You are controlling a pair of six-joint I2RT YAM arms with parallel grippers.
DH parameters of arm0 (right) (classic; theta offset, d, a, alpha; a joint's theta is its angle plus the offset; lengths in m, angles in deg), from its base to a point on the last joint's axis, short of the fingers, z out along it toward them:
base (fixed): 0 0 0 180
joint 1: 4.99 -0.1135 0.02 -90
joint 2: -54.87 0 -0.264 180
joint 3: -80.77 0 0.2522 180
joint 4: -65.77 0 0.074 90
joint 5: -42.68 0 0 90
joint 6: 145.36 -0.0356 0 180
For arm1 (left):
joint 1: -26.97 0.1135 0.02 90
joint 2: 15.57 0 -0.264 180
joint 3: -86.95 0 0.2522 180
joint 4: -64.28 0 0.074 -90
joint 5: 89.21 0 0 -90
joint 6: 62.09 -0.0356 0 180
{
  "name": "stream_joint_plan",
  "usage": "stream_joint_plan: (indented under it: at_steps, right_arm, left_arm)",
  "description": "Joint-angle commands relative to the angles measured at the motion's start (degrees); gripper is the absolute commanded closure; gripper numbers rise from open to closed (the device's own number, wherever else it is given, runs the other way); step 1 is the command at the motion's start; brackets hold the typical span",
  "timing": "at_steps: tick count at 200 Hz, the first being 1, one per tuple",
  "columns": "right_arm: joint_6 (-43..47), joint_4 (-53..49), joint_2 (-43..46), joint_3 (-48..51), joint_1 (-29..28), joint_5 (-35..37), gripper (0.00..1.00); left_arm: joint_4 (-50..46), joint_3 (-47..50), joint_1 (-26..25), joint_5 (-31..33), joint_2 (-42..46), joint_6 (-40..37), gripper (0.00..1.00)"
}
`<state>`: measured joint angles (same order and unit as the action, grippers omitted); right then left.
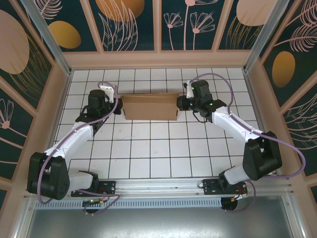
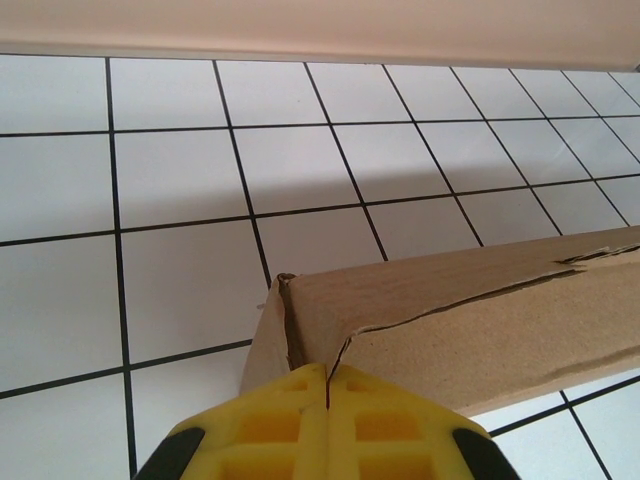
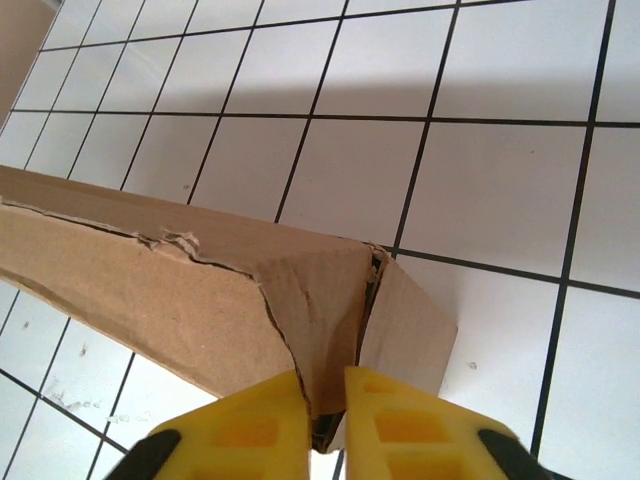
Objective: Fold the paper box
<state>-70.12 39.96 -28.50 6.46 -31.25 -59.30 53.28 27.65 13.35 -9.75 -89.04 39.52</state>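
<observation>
Cardboard spanned the gap between the two arms: the paper box (image 1: 150, 106) was held above the white tiled table (image 1: 148, 153) toward its far side, already raised into a shallow rectangular shape, with its long axis running left to right. Each short end met one gripper, so neither arm was the nearer; the box sat roughly midway between them.

At the left end, the left gripper (image 2: 327, 375) had its yellow fingers (image 2: 270, 425) pressed flat together at the upper corner. A cut edge of the cardboard ran straight into the seam between them, so it appeared to be pinching a thin layer of the end wall. From that gripper the box stretched away to the right.

At the right end, the right gripper (image 3: 325, 390) was clamped on the corner, with a flap of brown board visibly caught in the narrow gap between its fingers. From there the box ran off to the left. The top flap along the length showed a ragged, torn edge near this end.

Any next move seemed to depend on both ends being held along one line, so the arms would likely need to act together and not twist the box.
</observation>
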Motion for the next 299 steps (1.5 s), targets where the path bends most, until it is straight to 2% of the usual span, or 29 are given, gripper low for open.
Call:
stream_joint_plan:
  at_steps: [1,18,37,68,103,123,164,202,219,268,299]
  right_arm:
    - [0.5,-1.6,0.9,-2.4,0.1,0.8,0.91]
    - [0.6,-2.6,0.6,-3.4,0.1,0.3,0.93]
    - [0.9,-3.7,0.2,-4.2,0.1,0.3,0.76]
    - [1.2,-4.4,0.4,-4.6,0.2,0.7,0.69]
    - [1.4,-4.8,-0.4,-5.1,0.3,1.4,0.76]
    - [1.7,-5.1,-1.4,-5.3,0.4,1.9,0.77]
    - [0.7,-5.2,-1.9,-6.0,0.5,0.4,1.0]
    - [-3.5,-3.5,-1.2,-6.1,2.6,-6.8,1.0]
    - [-4.2,-3.5,-1.8,-5.8,3.2,-7.9,1.0]
    - [-2.3,-3.0,-3.2,-0.6,2.8,-2.3,1.0]
    - [-1.2,-1.2,-2.0,3.4,0.4,5.1,1.0]
  left_arm:
    - [-5.6,1.3,0.0,-0.1,-0.3,-0.5,1.0]
    - [-5.6,1.3,0.0,-0.1,-0.2,-0.5,1.0]
    - [-5.7,1.4,0.0,-0.2,-0.3,-0.5,1.0]
    - [-5.7,1.3,-0.1,-0.1,-0.3,-0.5,1.0]
    - [-5.7,1.2,-0.1,-0.3,-0.4,-0.4,1.0]
    - [-5.8,1.2,-0.1,-0.2,-0.3,-0.5,1.0]
    - [-5.8,1.3,0.0,-0.4,-0.3,-0.5,1.0]
    - [-5.8,1.1,0.0,-0.4,-0.5,-0.5,1.0]
    - [-5.8,1.1,-0.1,-0.4,-0.6,-0.5,1.0]
    - [-5.7,1.4,0.0,-0.6,-0.8,-0.2,1.0]
    - [-5.5,2.0,-0.1,-0.7,-0.7,0.4,1.0]
